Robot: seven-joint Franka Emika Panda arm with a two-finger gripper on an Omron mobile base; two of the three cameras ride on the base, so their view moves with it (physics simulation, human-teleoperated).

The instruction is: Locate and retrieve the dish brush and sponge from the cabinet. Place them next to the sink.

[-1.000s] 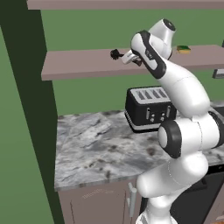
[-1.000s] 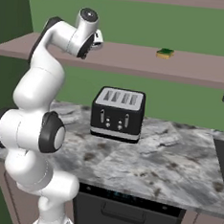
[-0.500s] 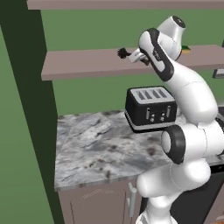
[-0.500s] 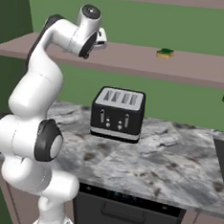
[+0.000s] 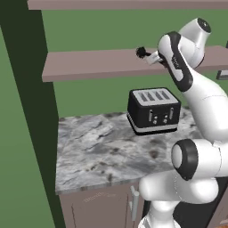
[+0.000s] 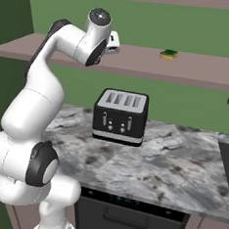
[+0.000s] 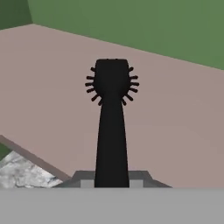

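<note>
My gripper is shut on the handle of the black dish brush, holding it just above the middle shelf of the cabinet. The brush's round bristled head points away from the hand, over the mauve-brown board. In the hand view the fingertips close on the handle's near end. The green and yellow sponge lies on the same shelf, well to the right of the hand.
A black four-slot toaster stands on the marble counter under the shelf. The dark green side panel bounds the shelving on the left. Another board runs overhead. A dark appliance front sits below the counter.
The hand has carried the brush to the right along the shelf, and the upper arm has swung right with it. The sponge and toaster have not moved.
</note>
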